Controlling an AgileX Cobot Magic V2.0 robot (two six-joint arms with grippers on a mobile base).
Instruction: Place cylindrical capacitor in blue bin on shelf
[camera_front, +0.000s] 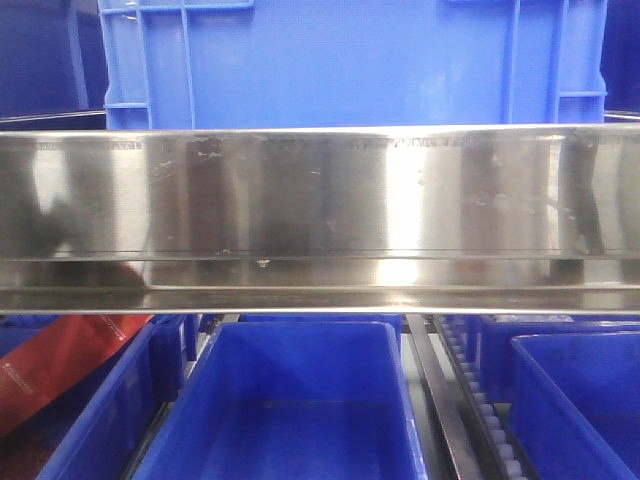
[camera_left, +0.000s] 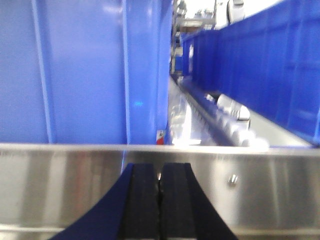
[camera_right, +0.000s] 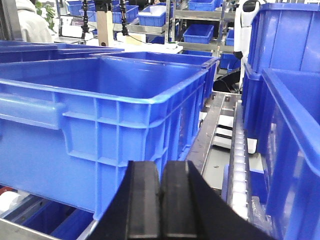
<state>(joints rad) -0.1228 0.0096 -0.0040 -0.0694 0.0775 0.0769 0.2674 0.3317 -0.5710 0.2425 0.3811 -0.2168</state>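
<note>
No cylindrical capacitor shows in any view. The shelf's shiny steel front rail (camera_front: 320, 200) crosses the front view, with a large blue bin (camera_front: 350, 60) on the tier above it and an open blue bin (camera_front: 290, 400) below. My left gripper (camera_left: 159, 172) is shut with nothing between its pads. It sits right in front of the steel rail (camera_left: 260, 180), and a blue bin wall (camera_left: 75, 75) rises behind. My right gripper (camera_right: 161, 172) is also shut and empty, pointing past the corner of a big open blue bin (camera_right: 100, 100).
A red flat object (camera_front: 60, 365) lies in the lower-left bin. More blue bins (camera_right: 295, 125) stand to the right, with a white roller track (camera_right: 239, 165) between the rows. Further racks with bins and a person (camera_right: 30, 22) are in the background.
</note>
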